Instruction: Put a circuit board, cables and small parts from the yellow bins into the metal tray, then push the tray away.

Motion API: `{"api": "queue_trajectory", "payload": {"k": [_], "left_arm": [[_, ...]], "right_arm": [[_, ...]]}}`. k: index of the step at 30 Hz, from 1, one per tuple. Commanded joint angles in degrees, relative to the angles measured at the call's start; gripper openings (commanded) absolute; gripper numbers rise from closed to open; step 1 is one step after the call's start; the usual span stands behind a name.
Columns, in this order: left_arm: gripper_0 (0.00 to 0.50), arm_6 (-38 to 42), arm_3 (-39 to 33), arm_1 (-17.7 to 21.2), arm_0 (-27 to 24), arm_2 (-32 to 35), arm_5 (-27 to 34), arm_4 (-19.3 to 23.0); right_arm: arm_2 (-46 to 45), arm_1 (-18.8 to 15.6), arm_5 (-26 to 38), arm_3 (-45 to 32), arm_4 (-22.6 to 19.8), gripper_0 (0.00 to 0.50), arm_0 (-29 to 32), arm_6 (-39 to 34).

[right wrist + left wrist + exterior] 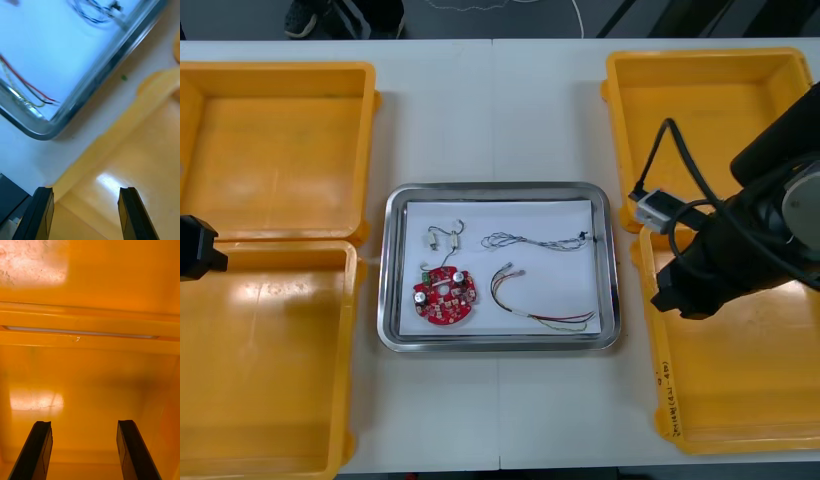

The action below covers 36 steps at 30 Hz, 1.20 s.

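Observation:
The metal tray (605, 262), white inside, sits mid-table. In it lie a round red circuit board (446, 296), small metal parts (442, 239), a twisted blue and white cable (535, 240) and a red and yellow cable (542, 305). My right gripper (677, 296) hangs over the inner rim of the near right yellow bin (740, 390), just right of the tray. In its wrist view it (86, 213) is open and holds nothing, with the tray's corner (112, 71) and the red and yellow cable's end (26, 84) beyond. My left gripper (84, 450) is open over a left bin (90, 397).
Two yellow bins stand at each side: far left (280, 150), near left (270, 370), far right (710, 110) and the near right one. All show bare floors. Bare table lies beyond the tray and in front of it. The left arm (198, 247) stays at the left edge.

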Motion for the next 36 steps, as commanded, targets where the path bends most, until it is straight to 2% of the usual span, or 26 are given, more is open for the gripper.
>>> {"api": "queue_trajectory", "payload": {"k": [1, 7, 21, 28, 36], "left_arm": [[0.500, -5.92, -1.77, 2.62, 2.09, 1.58, 0.36, 1.12], [0.500, -6.63, -0.80, 2.53, 2.09, 1.67, 0.36, 1.47], [0.500, -9.09, 1.22, 2.71, 3.58, 2.73, 0.36, 1.83], [0.500, -9.53, 1.22, 2.71, 4.20, 2.81, 0.36, 1.65], [0.500, -9.79, 1.22, 2.71, 4.46, 2.73, 0.36, 1.83]], "right_arm": [[5.54, 1.86, 0.23, -2.80, -0.19, 0.500, -4.60, 1.03], [11.34, 4.67, 0.23, -2.71, 0.86, 0.500, -7.85, 2.43], [25.67, 9.94, 0.23, -2.54, 8.60, 0.500, -16.55, 5.77], [29.62, 12.14, 0.23, 1.33, 9.12, 0.500, -18.92, 8.94], [30.59, 15.74, -0.70, 6.87, 9.39, 0.500, -20.68, 17.72]]}}
